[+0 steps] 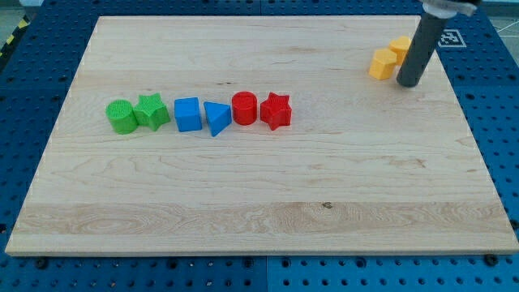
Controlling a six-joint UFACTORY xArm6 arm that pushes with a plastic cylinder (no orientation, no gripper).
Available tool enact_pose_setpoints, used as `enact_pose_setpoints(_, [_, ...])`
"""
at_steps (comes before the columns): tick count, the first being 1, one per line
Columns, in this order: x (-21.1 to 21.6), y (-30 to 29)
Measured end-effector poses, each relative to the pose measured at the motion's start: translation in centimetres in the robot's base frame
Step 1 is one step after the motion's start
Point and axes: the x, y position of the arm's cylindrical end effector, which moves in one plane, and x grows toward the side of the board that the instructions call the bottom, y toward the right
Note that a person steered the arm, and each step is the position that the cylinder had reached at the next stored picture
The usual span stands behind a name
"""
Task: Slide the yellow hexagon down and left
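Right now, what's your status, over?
My tip just right of two yellow blocks, which touch; hexagon unclear. Path down-left open; row of six blocks farther left.

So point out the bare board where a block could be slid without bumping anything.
Free: everything below the row from the green cylinder to the red star, and the stretch between that star and the yellow hexagon. Crowded: the top right, where my tip touches both yellow blocks.

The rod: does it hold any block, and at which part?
Nothing is held. My tip only stands beside the yellow blocks, on the view's right of them; contact cannot be told.
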Motion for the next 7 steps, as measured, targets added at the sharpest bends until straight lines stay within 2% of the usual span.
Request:
enact_pose_setpoints(1, [-4.4, -0.1])
enact_pose_setpoints(2, [-5.3, -1.9])
enact_pose_setpoints(3, [-4.4, -3.9])
enact_pose_setpoints(6, [8.4, -4.1])
enact_pose_setpoints(7, [8.7, -4.1])
